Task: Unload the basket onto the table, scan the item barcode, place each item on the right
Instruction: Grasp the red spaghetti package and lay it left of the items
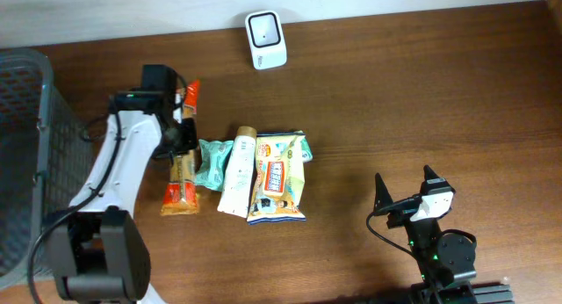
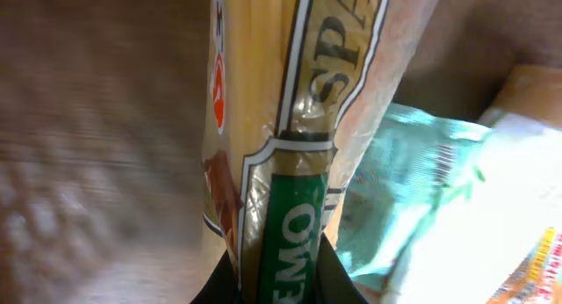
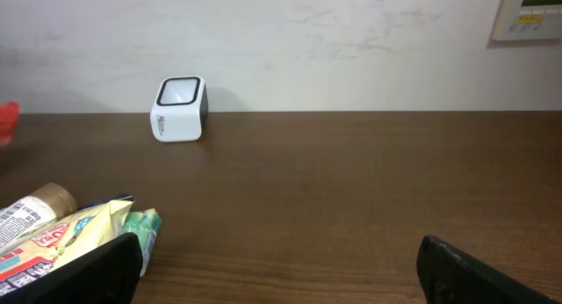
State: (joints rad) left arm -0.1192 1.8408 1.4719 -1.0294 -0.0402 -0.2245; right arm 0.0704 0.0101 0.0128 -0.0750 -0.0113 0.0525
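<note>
Crinkly plastic spaghetti packet (image 2: 299, 102), orange ends, green band, tight in left hand (image 2: 279, 291); right hand (image 3: 279, 273) apart.

The spaghetti packet (image 1: 183, 168) shows pale yellow pasta, orange-red ends and a green band with white letters. The soft pack (image 1: 211, 161) is teal, the tube (image 1: 235, 177) white with a tan cap (image 1: 245, 132), and the snack bag (image 1: 278, 181) printed yellow, orange and blue. The scanner (image 1: 265, 40) is white with a black window; the table (image 1: 421, 102) is dark brown wood grain.

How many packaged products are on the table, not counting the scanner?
5, in a row: the spaghetti pack gripped by the left gripper, then a teal pouch, a white tube, a snack bag and a teal-green packet partly under it. Others could be hidden beneath them.
</note>
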